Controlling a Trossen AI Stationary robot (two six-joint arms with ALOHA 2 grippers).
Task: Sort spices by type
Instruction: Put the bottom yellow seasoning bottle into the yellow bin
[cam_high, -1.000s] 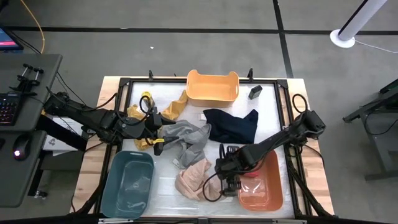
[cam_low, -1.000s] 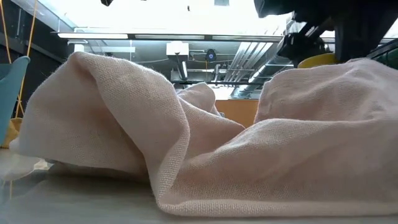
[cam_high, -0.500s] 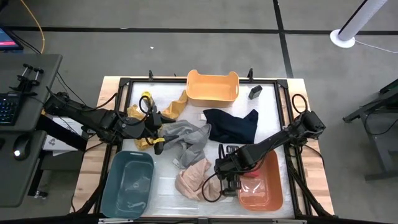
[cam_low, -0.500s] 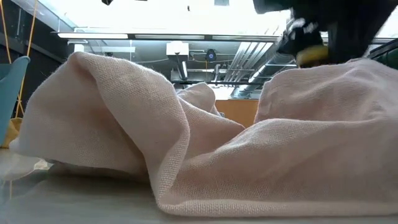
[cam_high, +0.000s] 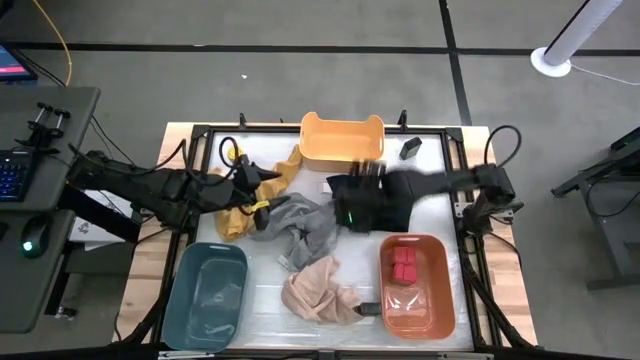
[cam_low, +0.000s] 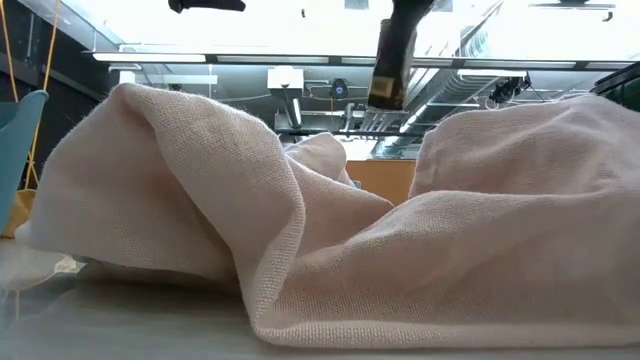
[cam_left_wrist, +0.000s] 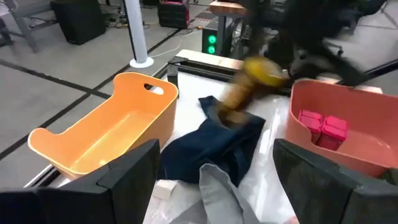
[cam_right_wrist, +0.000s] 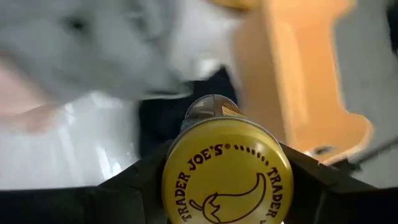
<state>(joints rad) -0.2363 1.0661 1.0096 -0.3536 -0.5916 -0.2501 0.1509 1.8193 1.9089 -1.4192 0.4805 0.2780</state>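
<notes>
My right gripper (cam_high: 362, 203) hangs blurred above the navy cloth (cam_high: 395, 195), shut on a yellow-lidded spice jar (cam_right_wrist: 227, 171). The jar also shows in the left wrist view (cam_left_wrist: 249, 84) and high up in the low view (cam_low: 390, 60). Two red tins (cam_high: 403, 265) lie in the salmon bin (cam_high: 440, 300). A dark tin (cam_high: 411, 148) lies on the table at the far right. My left gripper (cam_left_wrist: 217, 180) stands open over the grey cloth (cam_high: 300, 215), nothing between its fingers. My right gripper pinches the jar at its lid end (cam_right_wrist: 177, 180), one finger (cam_right_wrist: 140, 183) on each side of it. The lid faces back toward the wrist and the jar's body (cam_left_wrist: 233, 99) points away along the fingers, slanting down. The jar is lifted clear above the navy cloth.
An orange bin (cam_high: 341, 141) stands at the far edge and a teal bin (cam_high: 210, 290) at the near left. A yellow cloth (cam_high: 235, 205) and a beige cloth (cam_high: 315, 290) lie on the table; the beige cloth (cam_low: 320, 230) fills the low view. A small dark object (cam_high: 368, 310) lies beside the salmon bin.
My right gripper has risen from beside the salmon bin's near-left side and swung quickly toward the table's far edge, over the navy cloth, taking the yellow-lidded jar up with it. My left gripper has shifted a little toward the far edge.
</notes>
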